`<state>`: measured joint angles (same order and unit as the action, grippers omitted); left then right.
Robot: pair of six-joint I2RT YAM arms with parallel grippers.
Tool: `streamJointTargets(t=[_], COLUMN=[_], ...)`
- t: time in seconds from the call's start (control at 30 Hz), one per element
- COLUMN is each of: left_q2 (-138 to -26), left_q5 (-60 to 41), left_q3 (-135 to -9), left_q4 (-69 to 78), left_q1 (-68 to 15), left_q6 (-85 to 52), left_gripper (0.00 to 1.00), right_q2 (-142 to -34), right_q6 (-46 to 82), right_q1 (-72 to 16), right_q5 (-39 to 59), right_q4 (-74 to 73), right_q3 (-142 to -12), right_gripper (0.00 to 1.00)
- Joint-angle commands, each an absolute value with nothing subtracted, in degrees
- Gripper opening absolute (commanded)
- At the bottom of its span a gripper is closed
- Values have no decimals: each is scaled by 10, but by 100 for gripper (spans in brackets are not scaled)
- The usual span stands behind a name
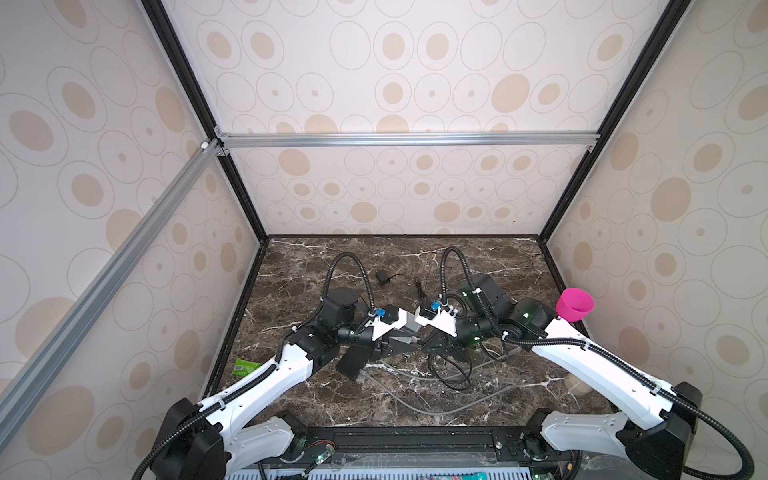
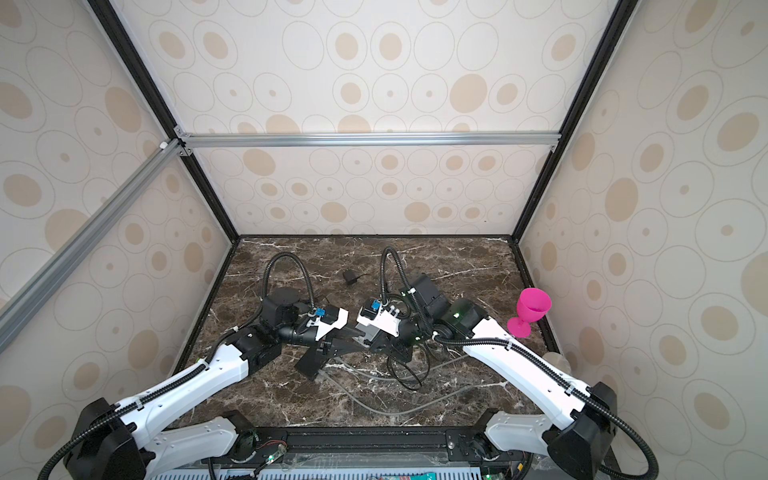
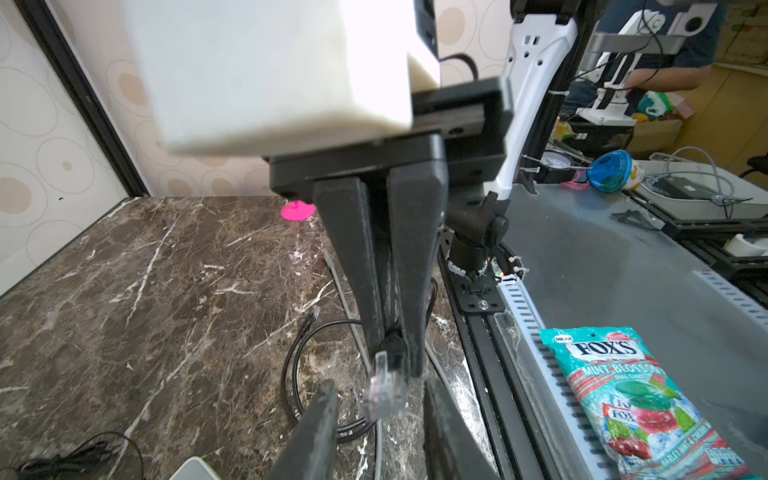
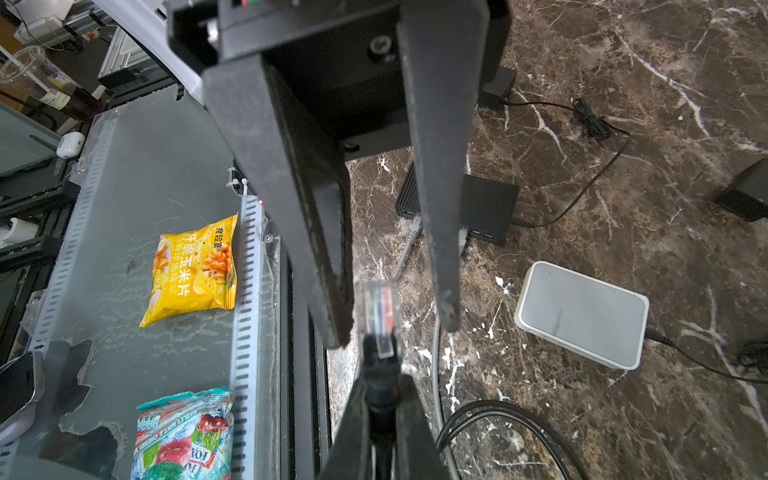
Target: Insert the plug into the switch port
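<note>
A clear plug [image 3: 384,390] on a black cable hangs just above the marble table [image 3: 124,291]. My right gripper [image 4: 382,380] is shut on the black boot right behind the plug [image 4: 376,307]. My left gripper [image 3: 381,384] is open, one finger on each side of the plug, with a gap on both sides. In both top views the two grippers meet nose to nose at the table's middle, left gripper [image 1: 397,347] and right gripper [image 1: 434,345]. The white flat box [image 4: 582,311], seemingly the switch, lies on the table beside them; its ports are hidden.
A black ribbed box [image 4: 486,203] with grey cables plugged in lies past the plug. The black cable's loop [image 1: 453,374] and a grey cable [image 1: 415,409] trail forward. A black adapter [image 1: 382,276] sits at the back, a pink goblet [image 1: 575,305] at the right edge, a green packet [image 1: 245,368] at the left.
</note>
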<state>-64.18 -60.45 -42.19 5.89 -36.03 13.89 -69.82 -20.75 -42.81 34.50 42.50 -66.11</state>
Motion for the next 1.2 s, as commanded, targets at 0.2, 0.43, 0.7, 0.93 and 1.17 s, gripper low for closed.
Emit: streamJointTargets(t=[0.2,0.43,0.7,0.93,1.17], left_q2=[-637,-641,-645,-645,-640], left_q5=[-641,-635,-633,-629,-625], left_q3=[-447,-450,-454,-459,-459], left_q4=[80,66,58,39,32], left_q1=[-363,-363,-362,-362,-362], left_q6=[126,132,134,147,155], left_gripper=[22,22,11,0,0], right_q2=[-687,-679,-677,-673,-662], right_q6=[-216,-211,-203,-201,-199], right_q1=[-432,-432,-433,-432,-433], right_q5=[336,336,341,344,345], right_q4=[433,422,416,411,401], right_q3=[-650,-648,-649,-643,-626], right_gripper=[0,0,0,22,24])
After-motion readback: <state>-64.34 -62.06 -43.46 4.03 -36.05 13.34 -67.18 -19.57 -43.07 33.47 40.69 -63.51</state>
